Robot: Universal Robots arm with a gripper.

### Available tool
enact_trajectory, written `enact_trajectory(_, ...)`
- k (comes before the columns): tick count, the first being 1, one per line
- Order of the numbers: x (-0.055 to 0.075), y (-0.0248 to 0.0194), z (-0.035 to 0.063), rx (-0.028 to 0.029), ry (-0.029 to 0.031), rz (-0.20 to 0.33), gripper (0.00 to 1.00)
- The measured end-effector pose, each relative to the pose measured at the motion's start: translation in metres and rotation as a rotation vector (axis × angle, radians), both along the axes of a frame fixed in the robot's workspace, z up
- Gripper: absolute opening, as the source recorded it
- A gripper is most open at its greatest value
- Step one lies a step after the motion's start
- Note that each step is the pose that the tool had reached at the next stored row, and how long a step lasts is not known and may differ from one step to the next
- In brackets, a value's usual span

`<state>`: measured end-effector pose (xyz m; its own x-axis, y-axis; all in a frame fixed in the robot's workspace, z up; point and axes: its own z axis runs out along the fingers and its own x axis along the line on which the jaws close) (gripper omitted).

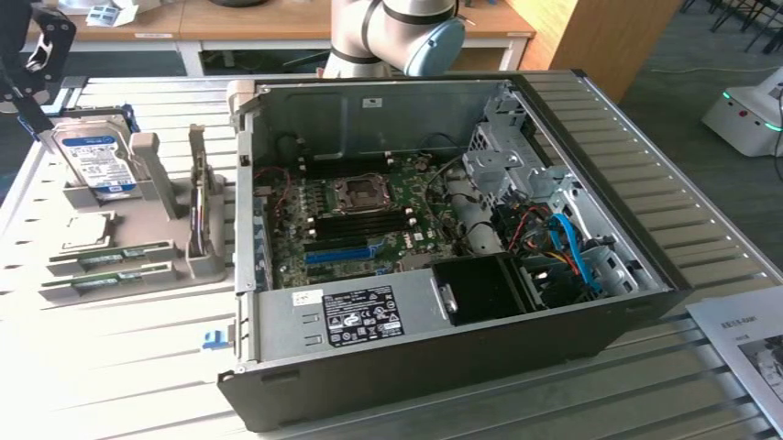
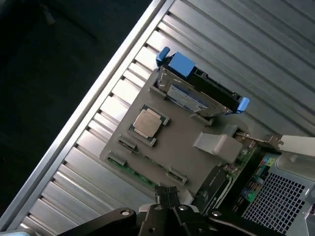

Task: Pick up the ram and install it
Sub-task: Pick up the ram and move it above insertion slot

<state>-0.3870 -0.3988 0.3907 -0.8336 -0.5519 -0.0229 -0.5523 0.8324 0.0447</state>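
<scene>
While jaws hover — ram lies apart.

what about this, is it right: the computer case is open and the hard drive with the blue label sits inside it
Not quite. The computer case is open, but the hard drive stands outside it, in the grey holder on the exterior view's left. The exterior view shows this.

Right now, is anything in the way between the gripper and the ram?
Nothing visible is. The ram lies uncovered in the grey holder, and the gripper hangs up over that holder. The hard drive stands upright in the same holder, away from the ram and not over it.
</scene>
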Motion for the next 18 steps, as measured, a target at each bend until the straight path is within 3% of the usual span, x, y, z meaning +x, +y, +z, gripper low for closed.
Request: enact_trajectory(18, 0.0000, 0.0000, -0.0001, 0.0000, 0.0000, 0.277, 0.13)
